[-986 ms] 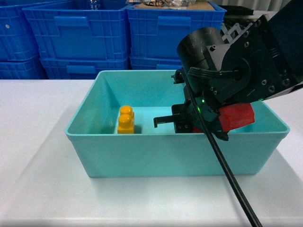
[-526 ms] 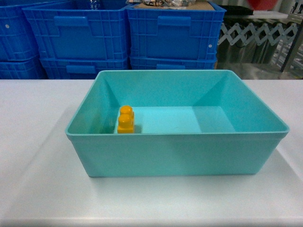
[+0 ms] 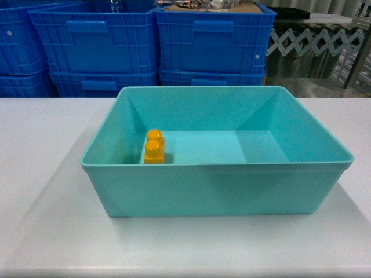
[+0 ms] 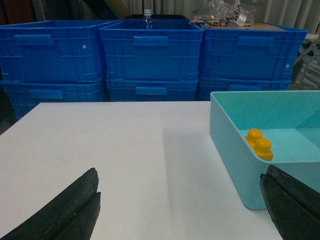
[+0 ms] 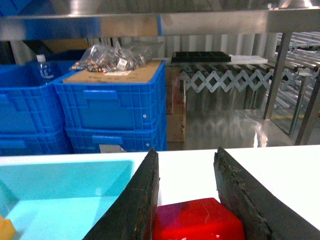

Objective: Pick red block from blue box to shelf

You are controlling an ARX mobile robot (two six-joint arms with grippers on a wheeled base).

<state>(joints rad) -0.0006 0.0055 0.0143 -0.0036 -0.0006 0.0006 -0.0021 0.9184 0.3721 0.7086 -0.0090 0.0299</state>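
Holding: your right gripper (image 5: 186,200) has the small glossy red plastic block (image 5: 197,220) pinched between its two dark, rough-faced fingers (image 5: 135,205); block sits at the bottom of the right wrist view, clear of the tub.
Grip: looks square on the flat sides, which suits a slick brick; I'd judge it secure.
Left gripper (image 4: 180,210): jaws spread wide, nothing between them, hanging low over the white matte tabletop (image 4: 100,145) beside the tub, out of your way.
Box: light turquoise smooth-walled plastic tub (image 3: 214,185), thin rolled rim; only the yellow-orange two-stud brick (image 3: 154,147) lies inside, against the left wall.
Behind: stacked dark blue ribbed plastic crates (image 3: 151,46).
Shelf: grey stainless-steel rack rail (image 5: 160,22) runs above the crates; that's your drop target, so you need to carry up and forward.
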